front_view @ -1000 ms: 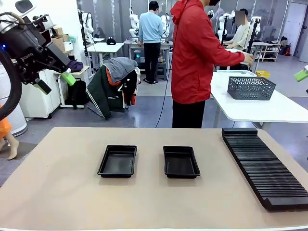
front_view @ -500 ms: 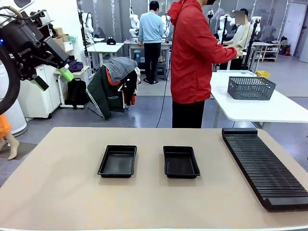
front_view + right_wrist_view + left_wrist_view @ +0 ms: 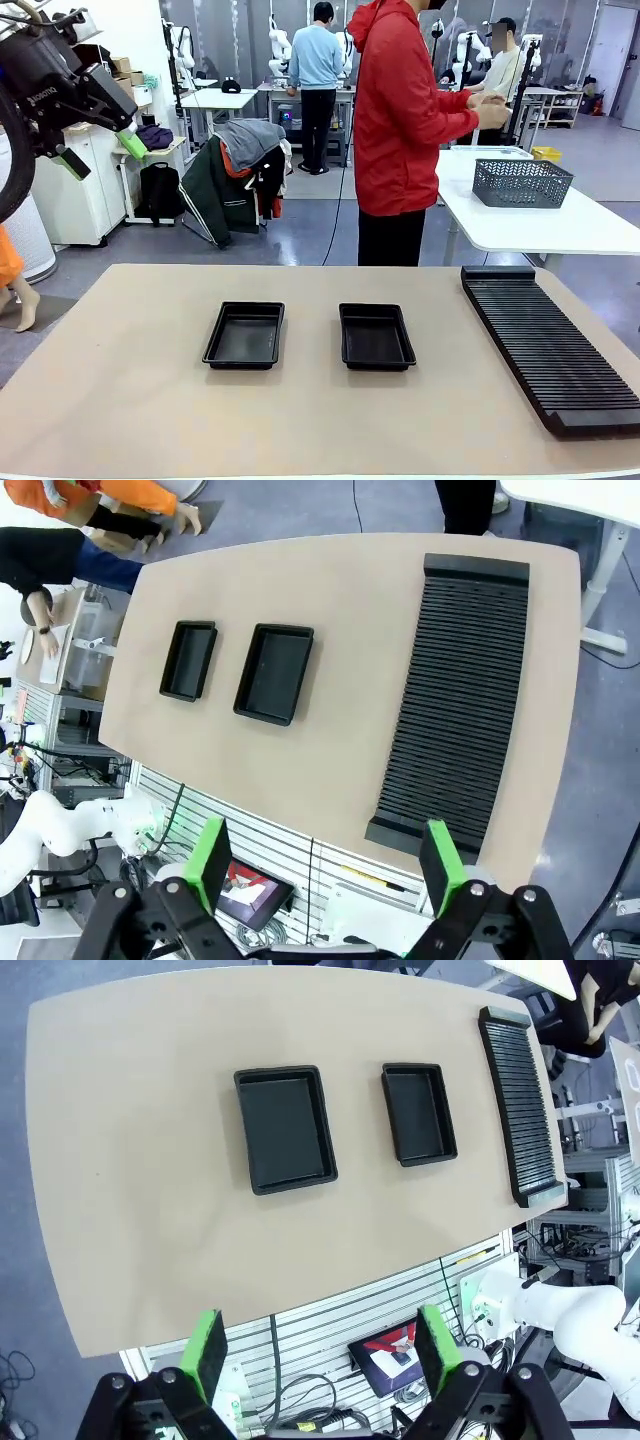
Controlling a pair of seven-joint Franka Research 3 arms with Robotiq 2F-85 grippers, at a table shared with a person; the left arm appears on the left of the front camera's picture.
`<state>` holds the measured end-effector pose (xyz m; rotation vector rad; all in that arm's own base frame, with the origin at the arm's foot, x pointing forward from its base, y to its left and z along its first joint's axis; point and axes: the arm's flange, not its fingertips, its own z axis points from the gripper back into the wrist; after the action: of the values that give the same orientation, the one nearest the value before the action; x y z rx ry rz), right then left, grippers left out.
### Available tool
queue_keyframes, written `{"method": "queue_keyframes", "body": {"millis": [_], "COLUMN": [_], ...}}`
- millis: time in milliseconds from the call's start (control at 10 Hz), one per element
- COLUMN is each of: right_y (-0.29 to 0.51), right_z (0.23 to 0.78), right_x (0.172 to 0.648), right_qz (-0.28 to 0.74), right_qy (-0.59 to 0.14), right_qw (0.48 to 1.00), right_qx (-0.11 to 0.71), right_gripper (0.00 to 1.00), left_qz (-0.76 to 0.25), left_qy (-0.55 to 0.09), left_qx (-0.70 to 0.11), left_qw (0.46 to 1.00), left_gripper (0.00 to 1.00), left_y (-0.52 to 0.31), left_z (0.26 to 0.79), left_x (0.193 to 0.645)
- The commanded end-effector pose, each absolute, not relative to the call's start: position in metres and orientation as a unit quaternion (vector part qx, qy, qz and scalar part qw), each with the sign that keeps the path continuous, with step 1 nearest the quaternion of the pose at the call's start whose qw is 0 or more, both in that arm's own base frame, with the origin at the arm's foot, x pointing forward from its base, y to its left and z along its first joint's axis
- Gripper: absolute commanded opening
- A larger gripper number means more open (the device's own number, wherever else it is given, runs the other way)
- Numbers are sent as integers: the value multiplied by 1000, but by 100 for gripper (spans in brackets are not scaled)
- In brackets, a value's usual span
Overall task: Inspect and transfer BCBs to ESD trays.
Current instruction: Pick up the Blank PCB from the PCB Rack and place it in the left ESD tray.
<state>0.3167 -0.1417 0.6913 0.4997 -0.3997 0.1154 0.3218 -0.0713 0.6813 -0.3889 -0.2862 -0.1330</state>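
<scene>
Far below left gripper [image 3: 318, 1318], jaws apart, empty: two ESD trays [image 3: 285, 1130] side by side, bare. Right gripper [image 3: 324, 828] also spread, empty; slotted rack [image 3: 460, 710] beneath. Risk: arm descending while person [image 3: 400, 120], turned away beyond trays, reaches in with BCBs; collision, dropped board.

Front camera faces across the table [image 3: 130, 400]; both wrist cameras, seemingly high overhead, share its trays [image 3: 245, 335].
</scene>
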Motion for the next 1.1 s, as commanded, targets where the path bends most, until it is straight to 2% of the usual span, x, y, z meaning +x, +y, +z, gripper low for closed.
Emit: {"method": "queue_keyframes", "body": {"millis": [0,500,1000], "right_y": [-143,-140,-144], "right_z": [697,694,697], "right_x": [318,324,319], "right_qz": [44,44,56], "right_qy": [-171,-173,-186], "right_qw": [956,955,951], "right_qx": [235,237,240], "right_gripper": [100,100,100], "left_qz": [-45,-19,-44], "left_qy": [-124,-114,-148], "left_qx": [-174,-149,-120], "left_qw": [976,982,981], "left_gripper": [100,100,100], "left_y": [-69,-67,-80], "left_z": [687,692,708], "left_x": [317,318,321]}}
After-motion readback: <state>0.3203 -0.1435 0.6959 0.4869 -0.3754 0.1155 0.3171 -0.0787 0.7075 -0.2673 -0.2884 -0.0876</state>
